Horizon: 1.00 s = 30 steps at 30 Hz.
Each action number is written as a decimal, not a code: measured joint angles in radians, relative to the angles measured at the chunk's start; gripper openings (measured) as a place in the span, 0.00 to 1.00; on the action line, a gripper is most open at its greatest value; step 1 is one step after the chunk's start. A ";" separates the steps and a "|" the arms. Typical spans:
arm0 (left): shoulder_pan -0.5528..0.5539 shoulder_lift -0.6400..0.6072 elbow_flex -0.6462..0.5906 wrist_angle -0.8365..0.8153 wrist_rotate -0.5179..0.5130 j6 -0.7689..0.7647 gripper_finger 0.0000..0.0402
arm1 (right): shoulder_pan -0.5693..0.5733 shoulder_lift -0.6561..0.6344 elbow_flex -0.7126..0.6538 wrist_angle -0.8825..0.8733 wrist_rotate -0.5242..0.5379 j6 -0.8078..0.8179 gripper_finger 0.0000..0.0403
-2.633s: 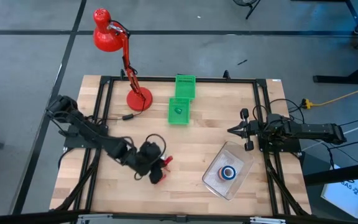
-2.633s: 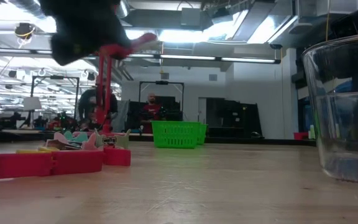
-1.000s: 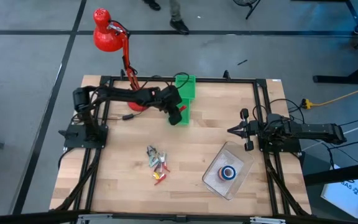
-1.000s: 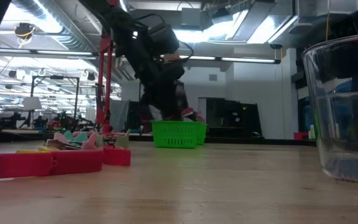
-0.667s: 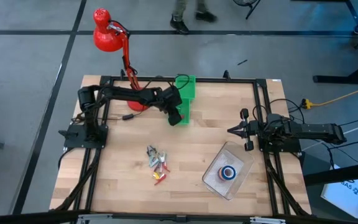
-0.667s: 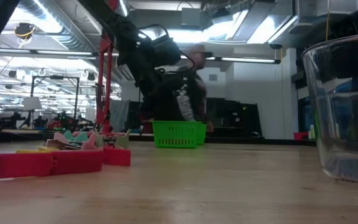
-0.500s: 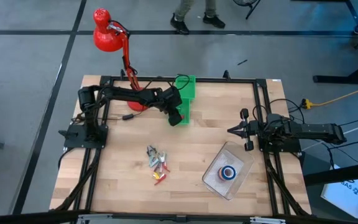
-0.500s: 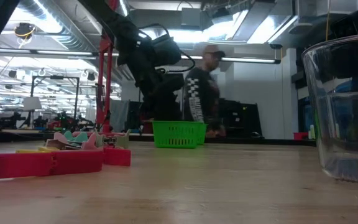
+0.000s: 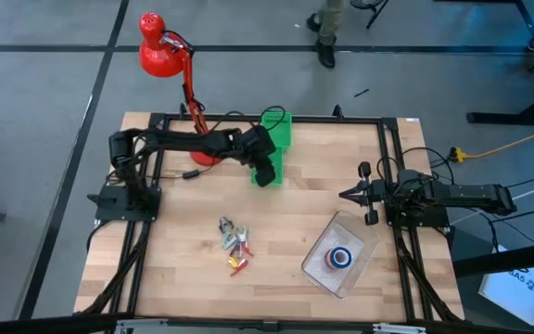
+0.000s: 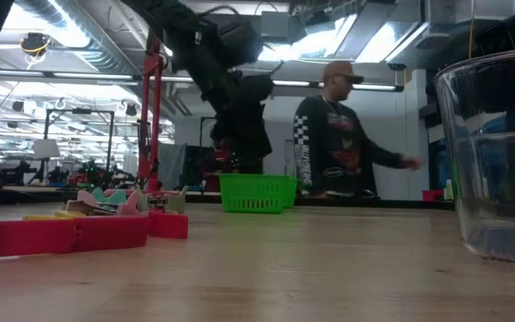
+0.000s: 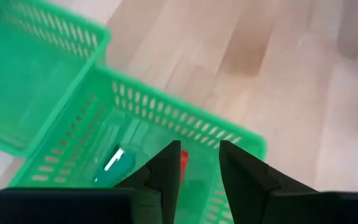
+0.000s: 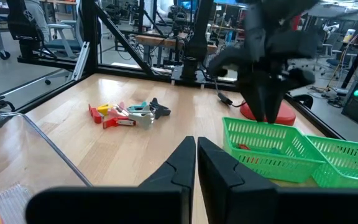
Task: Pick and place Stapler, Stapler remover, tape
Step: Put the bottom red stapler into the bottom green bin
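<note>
Wooden desk (image 9: 286, 223) carries two green baskets. Risk, as I judge it: the left gripper (image 11: 199, 163), parted narrowly and empty above the near basket (image 9: 268, 168), could snag its rim. A small red piece (image 11: 183, 158) lies inside. Tape (image 9: 340, 257) sits in the clear tub (image 9: 360, 239). Right gripper (image 12: 195, 154) waits pressed together.

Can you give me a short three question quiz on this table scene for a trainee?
1. True or false: the left gripper hangs over the green basket.
2. Where is the tape? A) in the clear container B) in the basket C) beside the red lamp
3. Fill in: the right gripper has its fingers ____.

Key: 1 true; 2 A; 3 shut.
</note>
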 joint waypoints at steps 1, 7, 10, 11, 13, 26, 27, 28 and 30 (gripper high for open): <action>-0.007 -0.009 0.000 0.003 -0.007 0.001 0.26 | 0.000 0.000 0.000 0.000 0.000 0.000 0.05; -0.060 -0.059 0.000 -0.013 -0.053 0.001 0.24 | 0.000 0.000 0.000 0.000 0.000 0.000 0.05; -0.091 -0.077 0.000 -0.023 -0.055 0.002 0.22 | 0.000 0.000 0.000 0.000 0.000 0.000 0.05; -0.103 -0.082 0.000 -0.029 -0.057 0.001 0.22 | 0.000 0.000 0.000 0.000 0.000 0.000 0.05; -0.126 -0.085 0.000 -0.030 -0.058 0.000 0.22 | 0.000 0.000 0.000 0.000 0.000 0.000 0.05; -0.268 -0.085 0.000 -0.026 -0.080 -0.042 0.21 | 0.000 0.000 0.000 0.000 0.000 0.000 0.05; -0.279 -0.085 0.000 -0.026 -0.081 -0.049 0.21 | 0.000 0.000 0.000 0.000 0.000 0.000 0.05; -0.289 -0.085 0.000 -0.029 -0.081 -0.055 0.21 | 0.000 0.000 0.000 0.000 0.000 0.000 0.05; -0.313 -0.085 0.000 -0.038 -0.084 -0.078 0.21 | 0.000 0.000 0.000 0.000 0.000 0.000 0.05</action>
